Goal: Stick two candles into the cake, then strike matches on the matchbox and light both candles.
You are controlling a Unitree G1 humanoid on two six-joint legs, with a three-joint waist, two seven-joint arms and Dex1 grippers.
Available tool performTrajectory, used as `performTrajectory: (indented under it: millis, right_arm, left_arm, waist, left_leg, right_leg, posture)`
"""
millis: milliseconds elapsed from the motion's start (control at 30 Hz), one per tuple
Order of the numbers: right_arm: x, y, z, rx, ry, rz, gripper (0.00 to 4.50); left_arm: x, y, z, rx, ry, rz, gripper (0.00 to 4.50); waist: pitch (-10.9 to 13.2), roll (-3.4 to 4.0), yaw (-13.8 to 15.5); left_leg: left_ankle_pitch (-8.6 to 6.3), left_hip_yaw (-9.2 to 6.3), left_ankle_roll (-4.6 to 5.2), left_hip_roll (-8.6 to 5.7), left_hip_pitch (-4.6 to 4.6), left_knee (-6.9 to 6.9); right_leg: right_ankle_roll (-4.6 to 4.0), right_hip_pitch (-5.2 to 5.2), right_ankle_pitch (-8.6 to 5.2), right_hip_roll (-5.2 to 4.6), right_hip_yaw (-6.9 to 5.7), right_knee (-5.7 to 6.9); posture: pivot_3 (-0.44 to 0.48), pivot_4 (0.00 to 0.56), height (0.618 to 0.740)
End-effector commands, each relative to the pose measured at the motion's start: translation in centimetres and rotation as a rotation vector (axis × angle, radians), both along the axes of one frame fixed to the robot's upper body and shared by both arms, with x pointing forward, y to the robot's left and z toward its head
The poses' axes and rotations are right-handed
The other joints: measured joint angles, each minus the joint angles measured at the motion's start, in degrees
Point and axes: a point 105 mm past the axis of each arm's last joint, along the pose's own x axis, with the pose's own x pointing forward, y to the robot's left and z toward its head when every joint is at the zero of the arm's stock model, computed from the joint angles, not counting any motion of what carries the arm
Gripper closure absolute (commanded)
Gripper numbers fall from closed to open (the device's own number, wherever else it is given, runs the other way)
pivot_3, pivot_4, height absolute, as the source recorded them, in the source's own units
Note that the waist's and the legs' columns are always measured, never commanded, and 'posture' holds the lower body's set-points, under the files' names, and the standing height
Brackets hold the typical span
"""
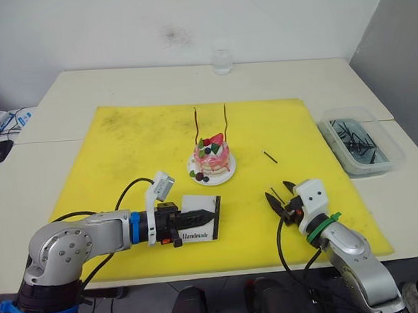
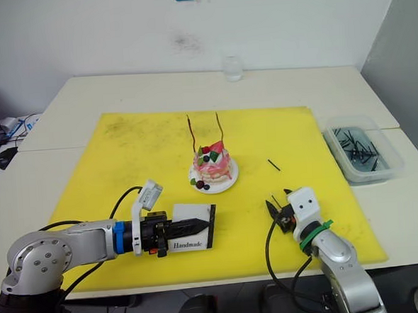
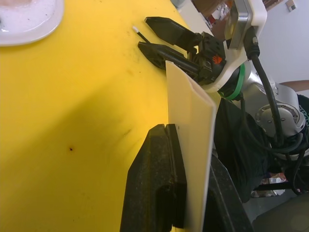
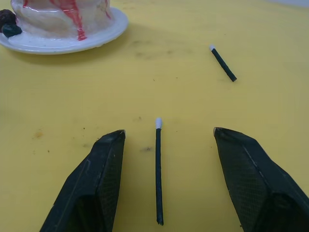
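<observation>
From the head views, the cake [image 1: 211,158] stands mid-mat with both candles [image 1: 196,127] upright in it. The left gripper [image 1: 207,216] pinches the matchbox [image 1: 199,228] near the mat's front edge. In the left wrist view, the matchbox [image 3: 190,145] sits edge-on between pressed fingers [image 3: 159,183]. In the right wrist view, a match [image 4: 158,169] lies between the right gripper's [image 4: 169,140] spread fingers, untouched; another match [image 4: 223,63] lies beyond.

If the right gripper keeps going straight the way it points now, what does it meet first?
The right gripper is open, with a match lying between its fingers. Straight on is that match on the yellow mat; the cake plate sits off to one side, probably missed.
</observation>
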Motion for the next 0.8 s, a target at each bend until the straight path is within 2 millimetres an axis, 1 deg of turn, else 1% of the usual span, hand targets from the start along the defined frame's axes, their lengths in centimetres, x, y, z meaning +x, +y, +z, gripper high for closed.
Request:
performTrajectory:
  millis: [33,67,100,133,167,200,233,267,333,567,700,800]
  right_arm:
    - [0.0,-0.3,0.1,-0.005,-0.006,-0.029,1.48]
    - [0.0,-0.2,0.1,-0.003,-0.005,-0.034,1.84]
    - [0.0,-0.3,0.1,-0.011,-0.003,-0.041,2.06]
    - [0.0,-0.3,0.1,-0.011,-0.001,-0.046,2.46]
    - [0.0,-0.3,0.0,-0.01,0.002,-0.048,2.65]
    - [-0.1,-0.3,0.0,-0.02,0.004,-0.048,3.12]
    - [-0.1,-0.3,-0.1,-0.023,0.006,-0.05,3.38]
    - [-0.1,-0.3,-0.1,-0.022,0.009,-0.051,3.84]
    - [-0.3,-0.3,-0.3,-0.024,0.015,-0.049,4.46]
    - [0.2,0.2,0.2,-0.002,0.01,-0.035,4.46]
    - [0.5,0.2,1.1,0.007,-0.005,-0.026,4.46]
    - [0.6,-0.4,0.4,-0.024,0.031,-0.043,4.46]
  left_arm:
    - [-0.2,-0.3,0.6,-0.017,-0.032,-0.015,4.5]
    - [-0.2,-0.3,0.6,-0.017,-0.031,-0.015,4.5]
    - [-0.3,-0.3,0.6,-0.017,-0.03,-0.016,4.5]
    - [-0.4,-0.3,0.5,-0.016,-0.029,-0.016,4.5]
    - [-0.4,-0.3,0.5,-0.015,-0.028,-0.016,4.5]
    - [-0.5,-0.3,0.4,-0.014,-0.027,-0.015,4.5]
    - [-0.5,-0.2,0.4,-0.013,-0.026,-0.014,4.5]
    - [-0.5,-0.2,0.4,-0.013,-0.025,-0.014,4.5]
    - [-0.5,-0.1,0.3,-0.012,-0.023,-0.011,4.5]
    - [-0.2,-0.2,0.3,-0.016,-0.025,-0.006,4.5]
    - [0.3,-0.5,0.6,-0.029,-0.041,-0.004,4.5]
    - [0.5,-0.7,0.5,-0.032,-0.046,-0.002,4.5]
  waist:
    - [0.0,0.0,0.0]
    - [0.0,0.0,0.0]
    - [0.0,0.0,0.0]
    - [0.0,0.0,0.0]
    - [0.0,0.0,0.0]
    - [0.0,0.0,0.0]
    - [0.0,0.0,0.0]
    - [0.0,-0.01,0.0]
    - [0.0,-0.02,0.0]
    - [0.0,-0.03,0.0]
    - [0.0,-0.03,0.0]
    - [0.0,-0.03,0.0]
  left_leg:
    - [0.0,0.0,0.0,0.0,0.0,0.0]
    - [0.0,0.0,0.0,0.0,0.0,0.0]
    - [0.0,0.0,0.0,0.0,0.01,0.0]
    - [0.0,0.0,0.0,0.0,0.01,0.0]
    - [0.0,0.01,0.0,0.0,0.02,0.0]
    - [0.0,0.01,0.0,0.0,0.02,0.0]
    - [0.0,0.0,0.0,0.0,0.03,0.0]
    - [0.0,0.0,0.0,0.0,0.03,0.0]
    - [0.0,0.0,0.0,0.0,0.04,0.01]
    - [0.0,0.0,0.0,0.0,0.1,0.01]
    - [0.0,0.01,0.0,0.0,0.15,0.01]
    - [0.0,0.01,0.0,-0.01,0.18,0.01]
  right_leg:
    - [0.0,0.0,0.0,0.0,0.0,0.0]
    - [0.0,0.0,0.0,0.0,0.0,0.0]
    - [0.0,0.0,0.0,0.0,0.0,0.0]
    - [0.0,0.01,0.0,0.0,0.0,0.0]
    - [0.0,0.01,0.0,0.0,0.01,0.0]
    - [0.0,0.02,0.0,0.0,0.01,0.0]
    - [0.0,0.03,0.0,0.0,0.01,0.0]
    - [0.0,0.04,0.0,-0.01,0.01,0.0]
    - [0.0,0.05,0.0,-0.01,0.0,0.0]
    - [0.0,0.09,0.0,0.0,0.0,0.01]
    - [-0.01,0.13,0.01,0.0,0.01,0.04]
    - [-0.01,0.16,0.01,0.0,0.01,0.04]
  posture:
    - [0.0,0.15,0.729]
    - [0.0,0.15,0.729]
    - [0.0,0.15,0.729]
    - [0.0,0.15,0.729]
    - [0.0,0.15,0.729]
    - [0.0,0.15,0.729]
    - [0.0,0.15,0.729]
    - [0.0,0.15,0.729]
    - [0.0,0.15,0.729]
    - [0.0,0.15,0.729]
    - [0.0,0.15,0.729]
    - [0.0,0.15,0.729]
